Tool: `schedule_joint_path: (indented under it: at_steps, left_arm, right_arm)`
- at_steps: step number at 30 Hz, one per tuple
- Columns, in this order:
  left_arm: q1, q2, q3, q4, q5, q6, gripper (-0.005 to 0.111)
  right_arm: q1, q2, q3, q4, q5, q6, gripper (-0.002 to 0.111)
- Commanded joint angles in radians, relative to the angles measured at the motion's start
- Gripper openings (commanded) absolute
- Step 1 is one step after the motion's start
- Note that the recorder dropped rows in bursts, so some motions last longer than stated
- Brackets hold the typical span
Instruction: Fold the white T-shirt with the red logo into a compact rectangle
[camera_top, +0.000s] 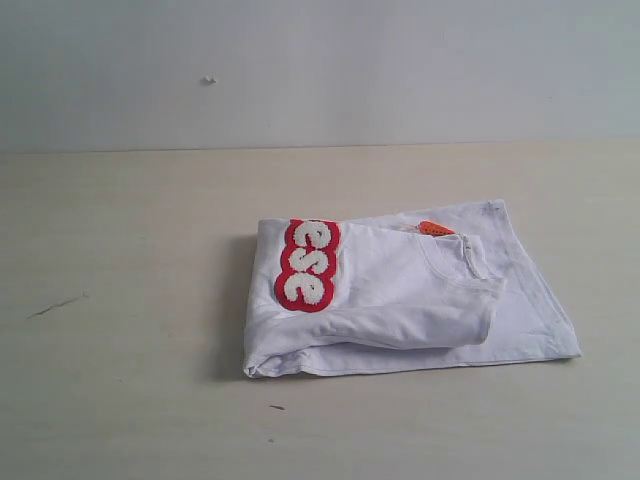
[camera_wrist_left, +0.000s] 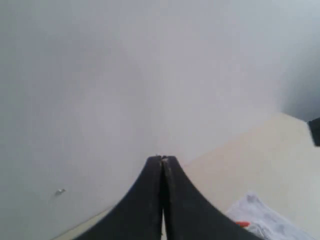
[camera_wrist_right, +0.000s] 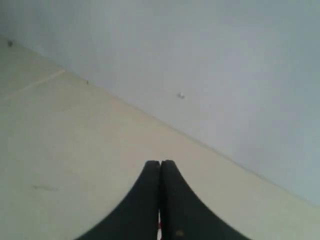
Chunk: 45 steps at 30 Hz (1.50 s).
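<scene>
White T-shirt (camera_top: 400, 295) folded on table (camera_top: 120, 400), red logo (camera_top: 306, 264) on top; left gripper (camera_wrist_left: 162, 159) and right gripper (camera_wrist_right: 160, 163) clenched, empty.

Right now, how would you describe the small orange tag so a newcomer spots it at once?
On the pale beige table lies a folded, wrinkled white T-shirt. Along its far edge, beside the ribbed collar, a small orange tag peeks out. It is tiny, unlike the big red patch with fuzzy white letters to its left.
</scene>
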Motion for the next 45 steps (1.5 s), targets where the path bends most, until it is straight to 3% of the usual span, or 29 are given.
schedule_joint_path:
  at_steps: [1, 8, 12, 18, 25, 45]
  left_arm:
    - [0.002, -0.19, 0.14, -0.009, -0.128, -0.029, 0.0]
    - [0.002, -0.475, 0.372, -0.009, -0.196, -0.145, 0.0]
    - [0.002, -0.677, 0.587, -0.009, -0.346, -0.253, 0.0]
    - [0.002, -0.904, 0.779, -0.009, -0.425, -0.259, 0.0]
    - [0.002, -0.995, 0.815, 0.004, -0.404, -0.256, 0.0]
    - [0.002, -0.998, 0.817, 0.006, -0.404, -0.254, 0.0]
  right_arm:
    - [-0.003, -0.176, 0.076, -0.065, -0.084, 0.056, 0.0]
    - [-0.003, -0.324, 0.12, -0.108, -0.074, 0.059, 0.0]
    - [-0.003, -0.371, 0.123, -0.108, -0.069, 0.059, 0.0]
    - [-0.003, -0.397, 0.123, -0.108, -0.069, 0.059, 0.0]
    - [-0.003, -0.396, 0.123, -0.105, -0.071, 0.059, 0.0]
    - [-0.003, -0.396, 0.123, -0.105, -0.071, 0.059, 0.0]
